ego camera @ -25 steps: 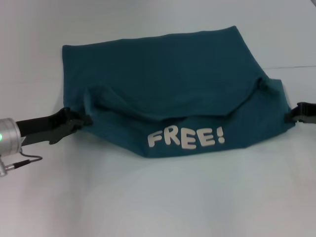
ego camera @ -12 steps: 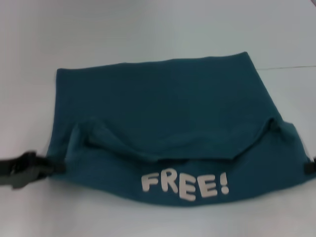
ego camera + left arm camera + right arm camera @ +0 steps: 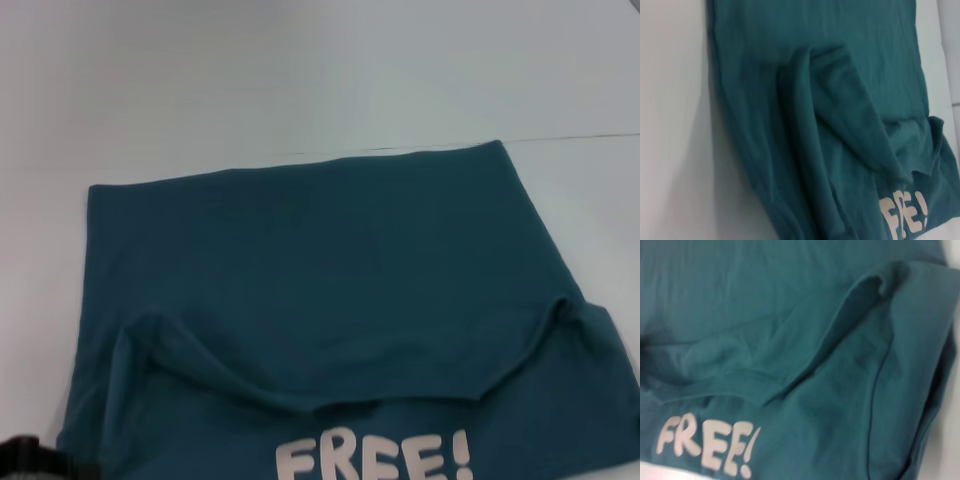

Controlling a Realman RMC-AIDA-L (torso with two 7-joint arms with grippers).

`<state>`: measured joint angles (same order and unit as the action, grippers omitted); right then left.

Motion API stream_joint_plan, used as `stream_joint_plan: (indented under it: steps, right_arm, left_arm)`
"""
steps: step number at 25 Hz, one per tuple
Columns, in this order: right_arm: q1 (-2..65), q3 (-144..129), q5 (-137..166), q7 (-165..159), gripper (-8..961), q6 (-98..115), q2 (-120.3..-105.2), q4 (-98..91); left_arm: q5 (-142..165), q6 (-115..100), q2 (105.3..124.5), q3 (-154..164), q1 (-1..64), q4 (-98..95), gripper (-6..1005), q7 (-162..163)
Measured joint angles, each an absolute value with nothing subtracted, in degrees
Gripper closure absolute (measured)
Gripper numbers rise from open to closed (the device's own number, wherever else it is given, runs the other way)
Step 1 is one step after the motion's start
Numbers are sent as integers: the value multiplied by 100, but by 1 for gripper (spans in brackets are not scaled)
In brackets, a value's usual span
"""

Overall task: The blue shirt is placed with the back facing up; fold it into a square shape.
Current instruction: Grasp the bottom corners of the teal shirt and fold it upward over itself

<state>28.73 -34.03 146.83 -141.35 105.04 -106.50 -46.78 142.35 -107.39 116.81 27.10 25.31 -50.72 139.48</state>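
Cloth: dark teal-blue cotton T-shirt (image 3: 320,280) spread on white table (image 3: 300,70); near edge folded over, white "FREE!" lettering (image 3: 372,458) showing
Left gripper (image 3: 25,458): at the shirt's near-left corner; gripping the cloth
Right gripper: out of sight

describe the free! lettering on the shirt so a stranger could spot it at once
A blue shirt lies spread on the pale table. Its near edge is folded up, exposing a strip of the front. There, white block FREE! lettering is the only print on otherwise plain cloth.

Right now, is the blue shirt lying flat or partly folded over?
Partly folded: the blue shirt has its near part turned over, showing the white FREE! lettering beside the plain back.
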Motion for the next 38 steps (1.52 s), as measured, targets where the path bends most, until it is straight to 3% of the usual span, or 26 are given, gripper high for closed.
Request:
stream_joint_plan:
  steps: [9,17,22,32,38]
  right_arm:
    - [2732,-3159,14791,-13818,920,10967,-10724,-4639]
    - [2844,-2186,13883,-13514,921,11194,-10389,-4639]
    - [3043,-1897,13537,-13611,921,10990,-10328,-4634]
    - [3142,-1503,13043,-13836,921,10189,-10325,-4581]
    - [3214,-1676,12943,-13875,920,9004,-10389,-3846]
  left_arm:
    - [14492,-11047,11658,2582,2585,-5075,965,13742]
    - [14474,-11540,11317,1743,3117,-5074,965,13611]
    - [14428,-11432,11210,1624,3495,-4954,965,13882]
    - [14198,-10683,11055,1612,3971,-4852,962,14620]
    - [14184,-9987,11093,1666,4116,-4571,953,14764]
